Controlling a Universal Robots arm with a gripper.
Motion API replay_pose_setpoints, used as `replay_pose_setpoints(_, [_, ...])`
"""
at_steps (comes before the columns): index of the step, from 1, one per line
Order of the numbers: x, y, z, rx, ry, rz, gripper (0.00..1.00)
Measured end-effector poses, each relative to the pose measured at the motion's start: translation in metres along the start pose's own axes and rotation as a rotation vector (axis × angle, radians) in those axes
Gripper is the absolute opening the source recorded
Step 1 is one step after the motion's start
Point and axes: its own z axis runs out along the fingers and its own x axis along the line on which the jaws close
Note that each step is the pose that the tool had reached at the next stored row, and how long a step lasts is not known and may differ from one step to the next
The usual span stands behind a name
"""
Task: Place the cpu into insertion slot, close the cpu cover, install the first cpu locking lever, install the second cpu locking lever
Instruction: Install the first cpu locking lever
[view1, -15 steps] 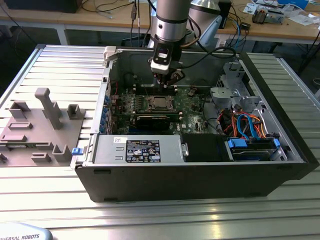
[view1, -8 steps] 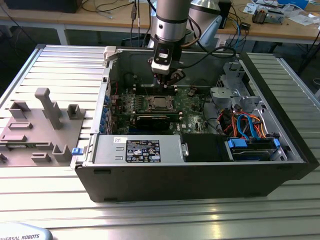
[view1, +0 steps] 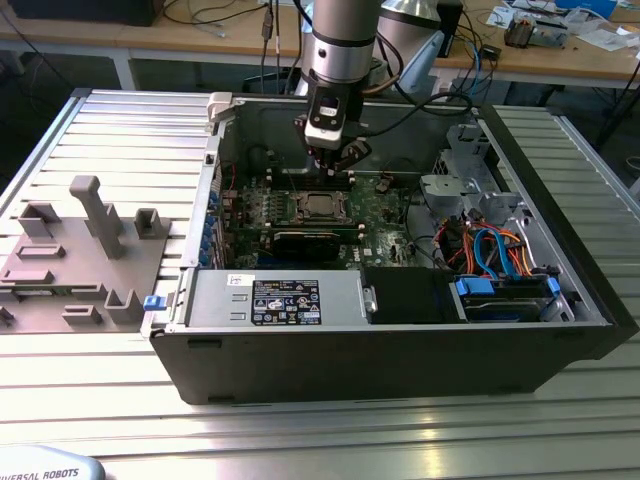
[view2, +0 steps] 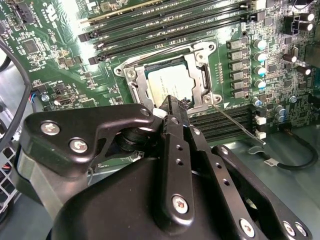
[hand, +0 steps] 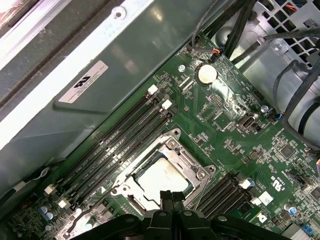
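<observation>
The cpu (view2: 170, 80) (hand: 161, 178) lies silvery-grey in the insertion slot (view1: 318, 206) on the green motherboard (view1: 385, 205). The cpu cover (view2: 137, 85) (hand: 192, 167), a silvery frame, lies flat around the chip. One thin locking lever (view2: 235, 122) sticks out slantwise from a socket corner over the memory slots. A second thin lever (view2: 160, 50) runs along the cover's opposite edge. My gripper (view1: 331, 166) (view2: 175, 101) (hand: 171, 196) hangs just above the socket's edge, its black fingers pressed together with nothing between them.
The black computer case (view1: 400, 340) lies open on a ribbed metal table (view1: 300, 430). Inside are a power supply (view1: 280, 300), a long black card (view1: 315, 240), a drive cage (view1: 460, 180) and coloured cables (view1: 495, 250). A grey fixture block (view1: 80, 260) sits on the exterior view's left.
</observation>
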Motion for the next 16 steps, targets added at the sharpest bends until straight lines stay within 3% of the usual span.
replay_pose_setpoints(16, [0.0000,0.0000,0.0000,-0.0004,-0.0011,-0.048,0.11])
